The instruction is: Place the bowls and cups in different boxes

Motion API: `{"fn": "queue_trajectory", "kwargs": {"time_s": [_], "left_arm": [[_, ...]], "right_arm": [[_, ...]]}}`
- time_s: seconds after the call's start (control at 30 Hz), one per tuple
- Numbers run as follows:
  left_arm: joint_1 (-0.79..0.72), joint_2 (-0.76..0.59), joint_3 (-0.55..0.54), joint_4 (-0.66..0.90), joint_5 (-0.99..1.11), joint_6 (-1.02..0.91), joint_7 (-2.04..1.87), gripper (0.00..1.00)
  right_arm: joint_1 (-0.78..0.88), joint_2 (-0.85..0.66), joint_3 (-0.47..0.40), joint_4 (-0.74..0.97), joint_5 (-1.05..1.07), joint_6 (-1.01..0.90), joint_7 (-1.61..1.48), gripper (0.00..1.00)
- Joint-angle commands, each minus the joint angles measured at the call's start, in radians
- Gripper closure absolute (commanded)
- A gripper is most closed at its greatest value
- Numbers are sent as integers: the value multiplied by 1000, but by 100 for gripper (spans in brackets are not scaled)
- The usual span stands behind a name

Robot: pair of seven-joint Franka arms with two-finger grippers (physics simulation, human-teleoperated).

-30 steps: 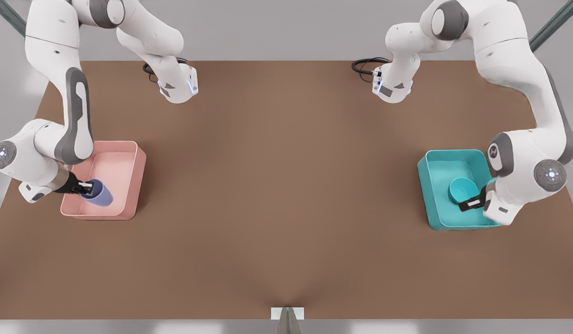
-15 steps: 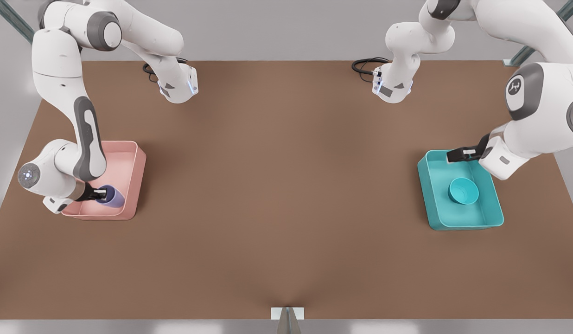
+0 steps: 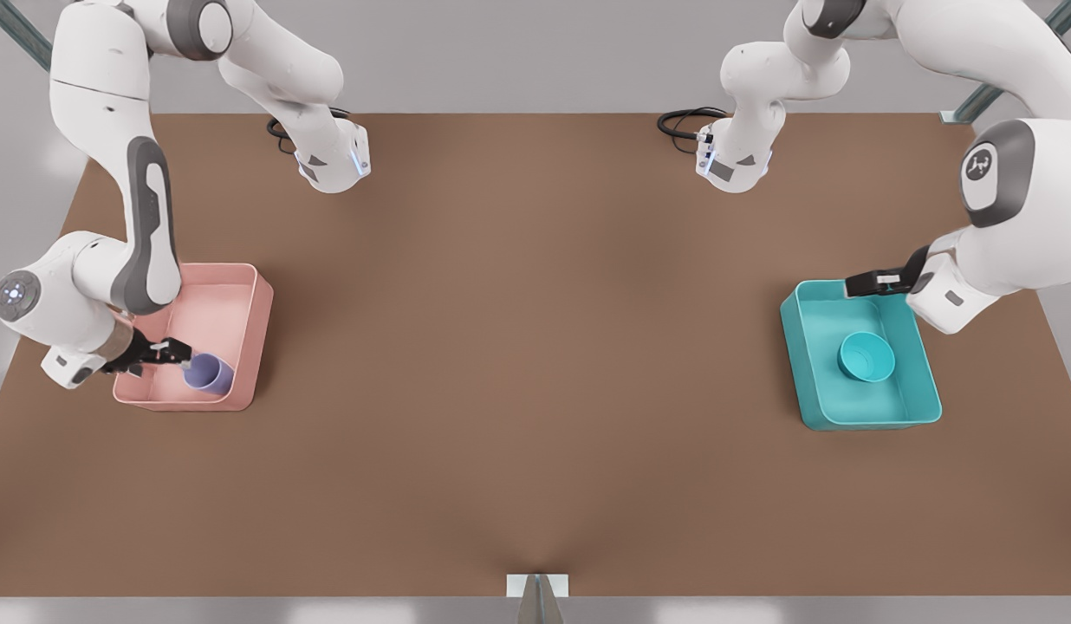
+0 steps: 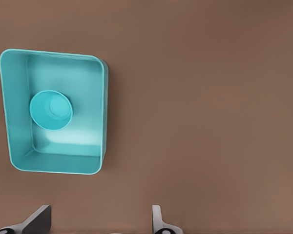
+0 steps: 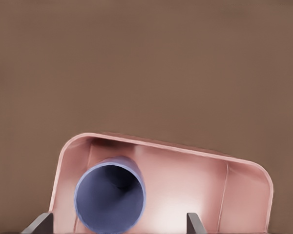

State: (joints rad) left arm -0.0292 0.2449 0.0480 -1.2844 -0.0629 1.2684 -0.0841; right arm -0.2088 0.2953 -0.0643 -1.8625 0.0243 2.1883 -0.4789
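While the lavender cup (image 3: 209,374) is sitting upright in the pink box (image 3: 241,282), the right claw (image 3: 167,351) is hanging released just beside its rim. The left claw (image 3: 873,282), also released, is hovering over the teal box's (image 3: 925,407) far edge, the teal bowl (image 3: 866,356) lying below on the box floor, the brown bench (image 3: 535,347) spreading between the boxes.

A plain brown desk (image 3: 535,364) carries two tubs, well apart. The pink box (image 3: 241,299) sits at the middle left of the front view, and the teal box (image 3: 817,381) at the middle right.
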Motion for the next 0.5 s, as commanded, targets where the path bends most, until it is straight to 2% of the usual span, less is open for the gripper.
{"fn": "queue_trajectory", "kwargs": {"time_s": [0.0, 0.1, 0.17, 0.33, 0.47], "left_arm": [[0, -1, 0, 0, 2, -4, 58, 0], [0, -1, 0, 0, 2, -6, 60, 0], [0, -1, 1, 0, 2, -6, 58, 0], [2, 1, 1, 0, 2, -6, 60, 0], [2, 1, 0, 0, 2, -6, 58, 0]], "right_arm": [[35, -21, 1, 58, 16, -176, -75, 0], [193, -7, 0, 161, 29, -271, 250, 0], [281, -8, -2, 246, 19, -400, 445, 0], [298, -235, 0, 243, -3, -611, 447, 0], [310, -266, 0, 235, -24, -628, 454, 0]]}}
